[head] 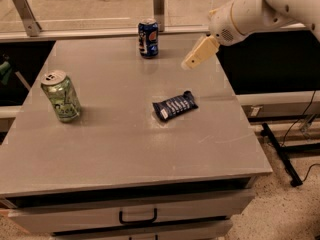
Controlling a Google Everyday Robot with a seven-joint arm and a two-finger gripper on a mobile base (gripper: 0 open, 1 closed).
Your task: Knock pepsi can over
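The pepsi can (148, 38) is dark blue with a silver top and stands upright near the far edge of the grey table (115, 144). My gripper (192, 61) reaches in from the upper right on a white arm. It hangs above the table to the right of the can, about a can's height away from it, and does not touch it. It holds nothing that I can see.
A light green can (61, 96) stands upright at the table's left. A flat dark blue snack bar wrapper (175, 105) lies near the middle right. A rail with metal posts (159, 4) runs behind the table. Drawers with a handle (137, 217) are below the front edge.
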